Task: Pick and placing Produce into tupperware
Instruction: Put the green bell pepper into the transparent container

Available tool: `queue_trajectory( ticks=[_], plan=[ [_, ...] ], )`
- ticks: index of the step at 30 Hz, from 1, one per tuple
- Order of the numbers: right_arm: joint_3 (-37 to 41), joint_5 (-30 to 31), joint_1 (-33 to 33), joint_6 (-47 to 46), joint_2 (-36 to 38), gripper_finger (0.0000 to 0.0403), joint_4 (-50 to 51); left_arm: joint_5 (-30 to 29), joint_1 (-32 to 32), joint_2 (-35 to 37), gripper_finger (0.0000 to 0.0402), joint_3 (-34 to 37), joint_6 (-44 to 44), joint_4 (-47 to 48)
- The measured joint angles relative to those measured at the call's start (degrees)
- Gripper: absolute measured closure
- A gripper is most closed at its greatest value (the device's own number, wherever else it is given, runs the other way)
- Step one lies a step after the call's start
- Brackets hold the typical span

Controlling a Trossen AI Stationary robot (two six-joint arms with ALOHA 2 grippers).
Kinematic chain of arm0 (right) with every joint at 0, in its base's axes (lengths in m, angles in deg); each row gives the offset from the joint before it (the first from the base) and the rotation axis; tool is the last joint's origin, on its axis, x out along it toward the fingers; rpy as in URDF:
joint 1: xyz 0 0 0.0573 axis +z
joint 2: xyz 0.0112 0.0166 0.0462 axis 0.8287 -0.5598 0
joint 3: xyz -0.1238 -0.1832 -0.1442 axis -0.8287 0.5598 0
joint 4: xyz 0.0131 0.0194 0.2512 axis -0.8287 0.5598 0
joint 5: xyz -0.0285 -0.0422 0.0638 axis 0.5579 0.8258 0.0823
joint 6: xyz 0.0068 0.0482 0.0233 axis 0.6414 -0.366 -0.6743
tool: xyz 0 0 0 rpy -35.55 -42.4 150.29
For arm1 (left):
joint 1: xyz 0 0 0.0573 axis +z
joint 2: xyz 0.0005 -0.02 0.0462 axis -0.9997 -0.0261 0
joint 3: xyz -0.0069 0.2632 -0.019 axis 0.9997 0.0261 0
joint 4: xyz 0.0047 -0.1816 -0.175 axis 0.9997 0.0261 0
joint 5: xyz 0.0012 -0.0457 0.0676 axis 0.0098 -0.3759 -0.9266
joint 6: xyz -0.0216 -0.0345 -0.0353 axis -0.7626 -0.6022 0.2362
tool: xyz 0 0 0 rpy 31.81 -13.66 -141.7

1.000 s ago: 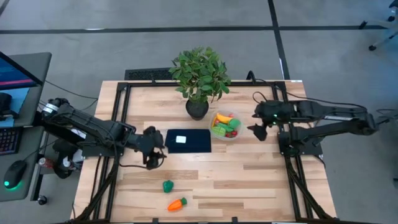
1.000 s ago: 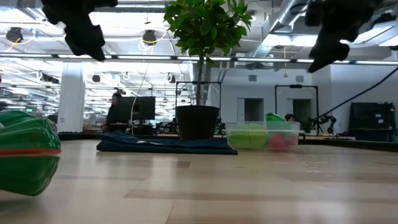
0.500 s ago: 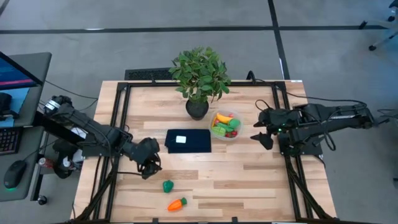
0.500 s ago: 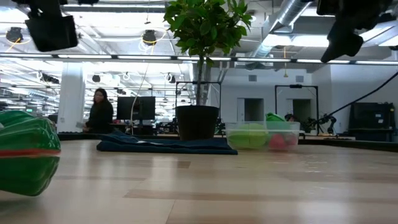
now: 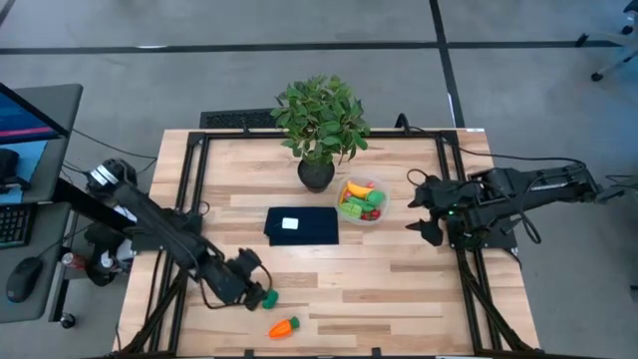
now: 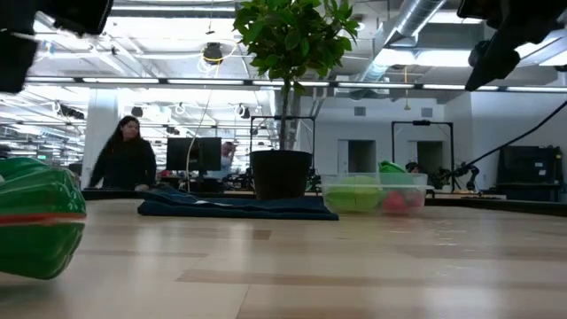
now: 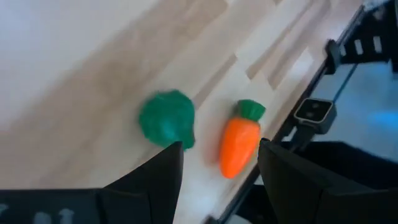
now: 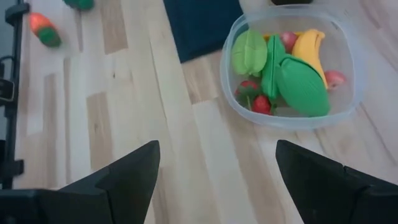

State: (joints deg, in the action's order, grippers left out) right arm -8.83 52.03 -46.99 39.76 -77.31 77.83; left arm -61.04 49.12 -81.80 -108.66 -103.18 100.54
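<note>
- The left gripper (image 5: 257, 295) hangs low over the pale wooden worktop (image 5: 399, 289) near its front edge, its fingers (image 7: 155, 180) parted and holding nothing.
- A small dark-green plastic vegetable piece (image 7: 166, 118) lies just ahead of those fingers; whether they touch it is hard to say from above.
- An orange plastic carrot with a green top (image 5: 284, 326) lies just beside it, nearer the front edge.
- The round clear plastic container (image 8: 292, 68) sits beside the black plant pot (image 5: 315, 174) and holds the yellow toy banana (image 8: 309, 46), green pieces and red berries.
- The right gripper (image 5: 422, 211) waits beside the container, fingers spread wide and empty.
</note>
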Motion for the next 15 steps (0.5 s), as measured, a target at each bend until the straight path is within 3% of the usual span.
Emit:
queue_trajectory(
  ticks=[7,15],
  plan=[
    [0.0,0.0,0.0,5.0,0.0,0.0088,1.0,0.2,-2.0,-7.8,0.0205,-3.7,-14.0,0.4],
    [0.0,0.0,0.0,7.5,0.0,0.0088,1.7,0.6,-2.1,-12.6,0.0205,-13.8,-20.4,18.8]
  ],
)
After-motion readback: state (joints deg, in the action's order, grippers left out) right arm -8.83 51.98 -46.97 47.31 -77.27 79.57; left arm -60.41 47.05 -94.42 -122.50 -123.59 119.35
